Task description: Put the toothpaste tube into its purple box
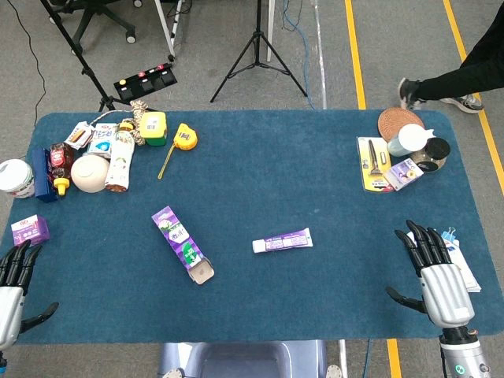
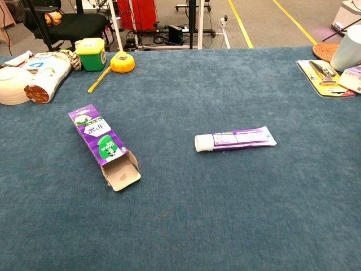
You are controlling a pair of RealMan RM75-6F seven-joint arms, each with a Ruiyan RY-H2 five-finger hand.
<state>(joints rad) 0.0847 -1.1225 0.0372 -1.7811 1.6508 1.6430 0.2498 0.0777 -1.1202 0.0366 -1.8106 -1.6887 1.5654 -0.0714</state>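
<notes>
The tube (image 1: 283,239) lies flat on the blue table (image 1: 260,173), near its middle, cap end pointing toward the box (image 1: 181,243), the two well apart. The box lies flat too, left of the tube, turned at a slant — its open end with the flap folded out faces the table's near edge. From the chest view the mouth of the box (image 2: 103,145) shows only bare cardboard; how far in it is bare cannot be told.

The left hand (image 1: 12,290) hovers above the near left corner of the table, well left of the box, fingers spread and holding nothing. The right hand (image 1: 435,274) hovers above the near right edge, well right of the tube, fingers spread and likewise bare, just beside a white packet (image 1: 461,260).

Far left of the box stands a clutter — a white bowl (image 1: 89,173), a green tub (image 1: 153,128), a yellow tape measure (image 1: 184,136). Far right of the tube, a yellow card (image 1: 372,163) with a tool on it, and a woven coaster (image 1: 399,121).
</notes>
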